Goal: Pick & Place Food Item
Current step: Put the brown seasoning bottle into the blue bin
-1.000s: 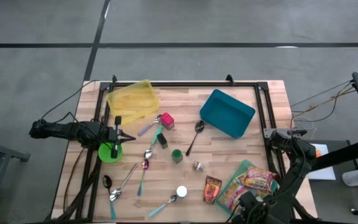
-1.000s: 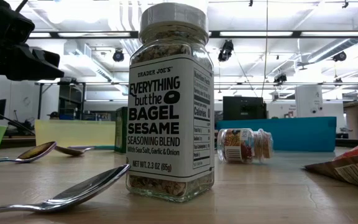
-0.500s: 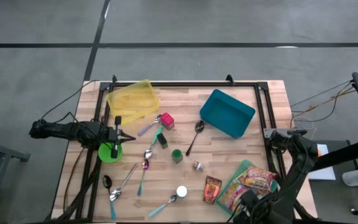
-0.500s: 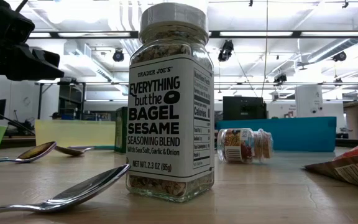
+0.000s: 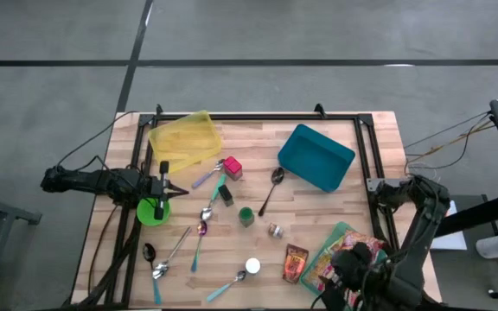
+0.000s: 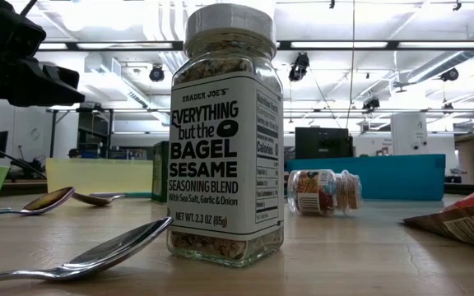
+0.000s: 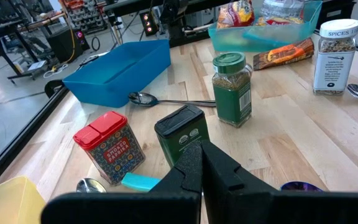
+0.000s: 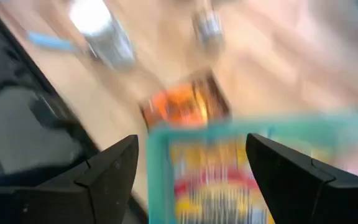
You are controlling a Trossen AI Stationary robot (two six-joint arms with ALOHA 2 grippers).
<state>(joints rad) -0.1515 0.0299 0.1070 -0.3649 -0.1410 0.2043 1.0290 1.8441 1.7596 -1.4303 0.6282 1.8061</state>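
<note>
Snack packets (image 5: 353, 250) lie in a teal tray (image 5: 328, 244) at the near right corner of the wooden surface (image 5: 309, 207), and an orange-brown packet (image 5: 296, 263) lies flat on the wood just to the left of that tray. The right gripper (image 5: 349, 269) hangs over the near edge of the tray, its jaws spread wide with nothing between them; in the right wrist view the two dark fingers (image 8: 110, 171) stand well apart with the tray and the packets showing in the gap. The left gripper (image 5: 164, 184) rests at the left edge of the surface, above a green bowl (image 5: 150, 212), with its jaws pressed together and empty.

A white-capped bagel seasoning jar (image 6: 225, 136) stands upright near the front edge, with a spoon (image 6: 89, 253) lying beside it. Toward the middle a green-capped spice jar (image 7: 232, 88) stands upright, a small jar (image 6: 325, 191) lies on its side, and a red tin (image 7: 109, 145) and a dark green tin (image 7: 181, 132) stand near each other. A blue bin (image 5: 316, 156) sits far right of centre and a yellow bin (image 5: 184, 138) at the far left. More spoons (image 5: 199, 226) are scattered across the left half.
</note>
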